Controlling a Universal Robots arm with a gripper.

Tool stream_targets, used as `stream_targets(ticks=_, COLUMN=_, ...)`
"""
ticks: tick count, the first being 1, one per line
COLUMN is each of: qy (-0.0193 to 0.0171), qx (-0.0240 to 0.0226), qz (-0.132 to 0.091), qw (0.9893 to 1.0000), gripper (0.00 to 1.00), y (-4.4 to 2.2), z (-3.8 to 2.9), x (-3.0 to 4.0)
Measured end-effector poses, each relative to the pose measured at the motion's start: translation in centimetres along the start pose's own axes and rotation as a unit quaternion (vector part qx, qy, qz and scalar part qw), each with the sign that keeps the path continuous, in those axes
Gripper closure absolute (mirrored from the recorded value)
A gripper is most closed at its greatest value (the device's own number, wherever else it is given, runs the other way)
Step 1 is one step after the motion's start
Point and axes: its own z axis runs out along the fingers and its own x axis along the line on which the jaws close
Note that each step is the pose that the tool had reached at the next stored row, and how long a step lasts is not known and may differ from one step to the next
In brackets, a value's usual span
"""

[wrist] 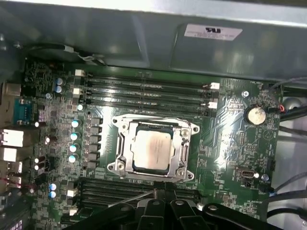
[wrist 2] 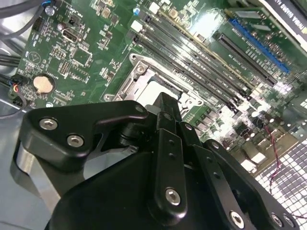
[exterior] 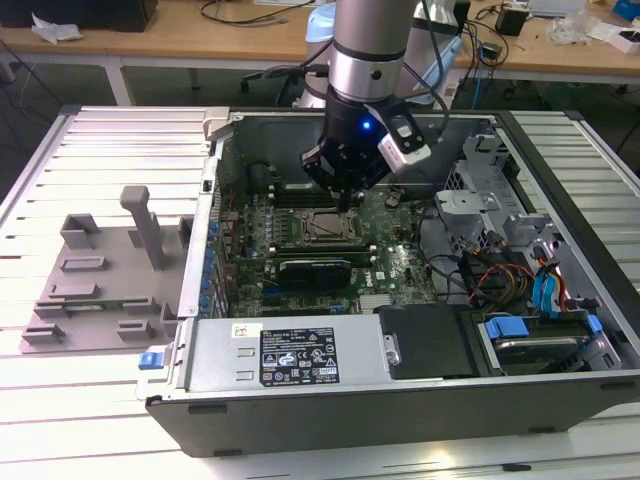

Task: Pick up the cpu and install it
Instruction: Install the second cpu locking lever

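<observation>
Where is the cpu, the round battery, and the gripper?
cpu (wrist: pixel 151 148), first wrist view, middle of its silver top.
round battery (wrist: pixel 254 115), first wrist view, its face.
gripper (exterior: pixel 347 203), exterior view, at its fingertips.

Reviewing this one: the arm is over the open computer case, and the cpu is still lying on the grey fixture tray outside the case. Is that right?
Not quite. The cpu is not on the grey fixture tray; the first wrist view shows it sitting in the socket frame on the motherboard. The rest holds: in the exterior view the arm is over the open computer case, with the gripper just above the socket.
</observation>
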Motion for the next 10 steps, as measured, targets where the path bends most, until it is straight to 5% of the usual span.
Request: stream_targets(ticks=10, qy=0.0000, qx=0.0000, qz=0.000, qw=1.0000, gripper=0.89, y=-1.30, z=0.17, x=0.12)
